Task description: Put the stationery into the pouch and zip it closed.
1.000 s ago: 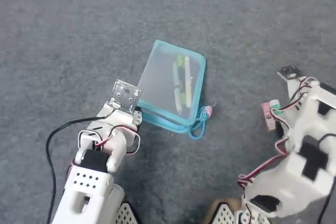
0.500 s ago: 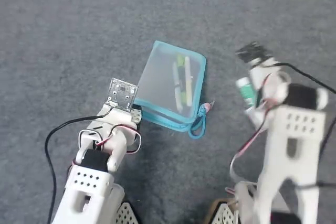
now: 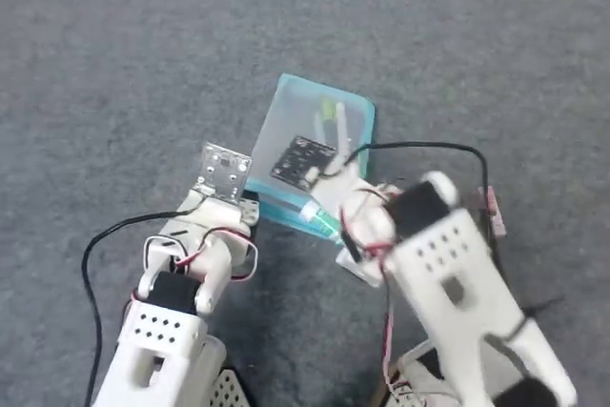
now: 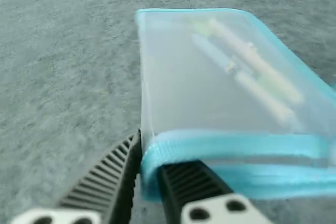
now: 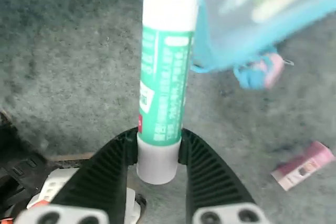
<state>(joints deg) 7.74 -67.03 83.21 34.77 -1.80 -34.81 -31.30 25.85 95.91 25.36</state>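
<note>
left hand [image 4: 149, 153]: clamped on the pouch's corner, at the zipper edge
pouch [image 3: 286, 131]: flat on grey desk [image 3: 105, 73], blue trim
pens [image 4: 252, 72]: inside pouch
glue stick [image 5: 163, 77]: cap end at pouch's zipper edge
right hand [image 5: 157, 148]: gripping glue stick's base
pink block [image 3: 493, 212]: on desk, right of pouch, apart

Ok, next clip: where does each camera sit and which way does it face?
High view: fixed above the table, facing down on the pouch; both arms show.
Left wrist view: on the left wrist, looking along the left gripper, shut on the pouch's corner.
Right wrist view: on the right wrist, looking along the right gripper and its glue stick toward the pouch.
Shared: all three show the pouch.
</note>
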